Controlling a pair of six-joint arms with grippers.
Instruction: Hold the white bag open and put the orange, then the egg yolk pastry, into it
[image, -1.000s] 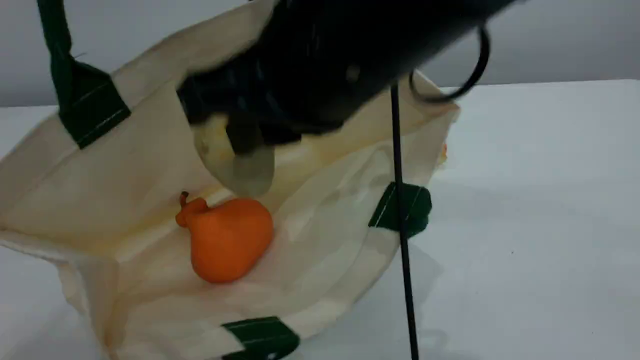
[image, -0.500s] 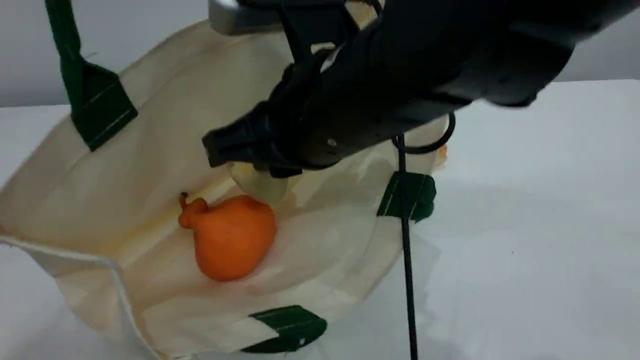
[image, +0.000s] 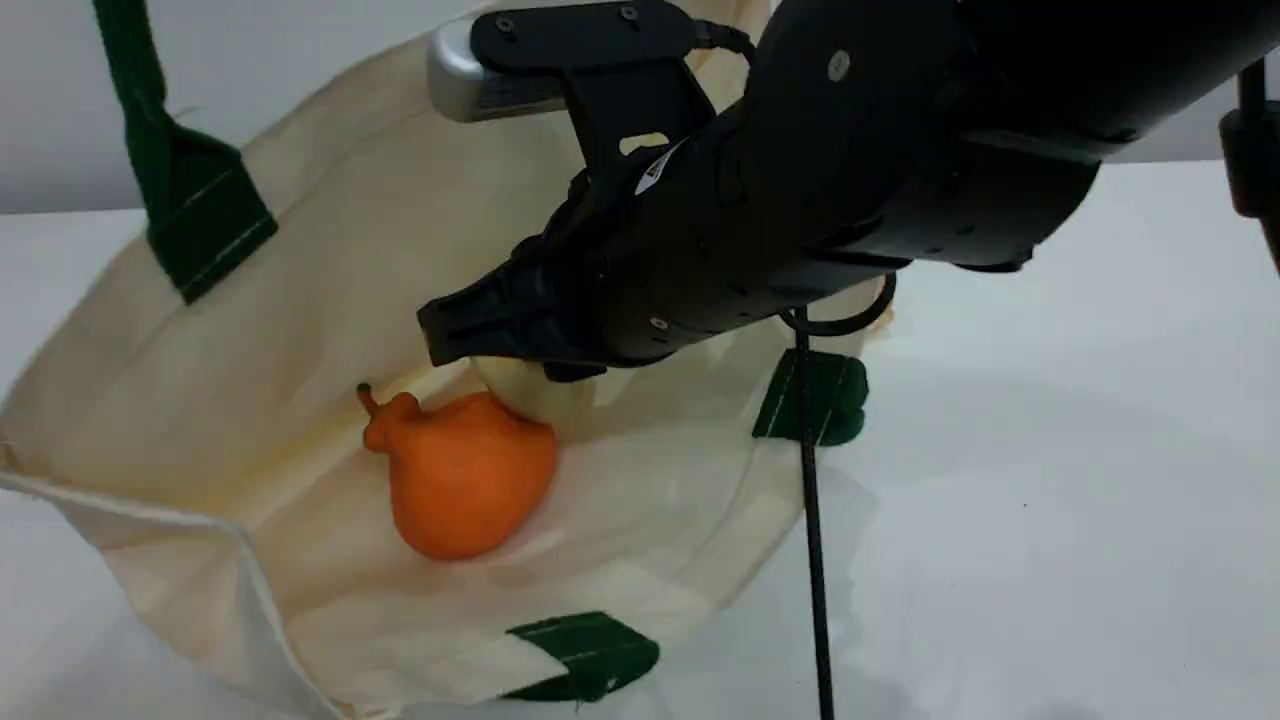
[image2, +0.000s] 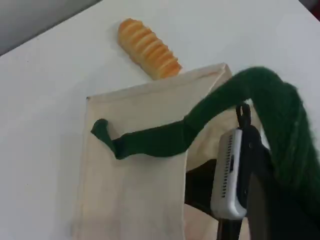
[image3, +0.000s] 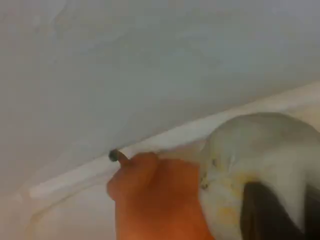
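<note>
White table (image: 1050, 450): your right gripper (image: 505, 350), clamping the beige egg-shaped pastry (image: 535, 398), has reached the orange fruit (image: 460, 480) in the cream canvas bag (image: 300, 250) held by your closed left gripper; release next.

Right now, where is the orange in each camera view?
Scene view: orange left of centre, inside the white bag.
Left wrist view: not in it.
Right wrist view: bottom centre, beside the egg yolk pastry.
Shared landmark: the white bag.
</note>
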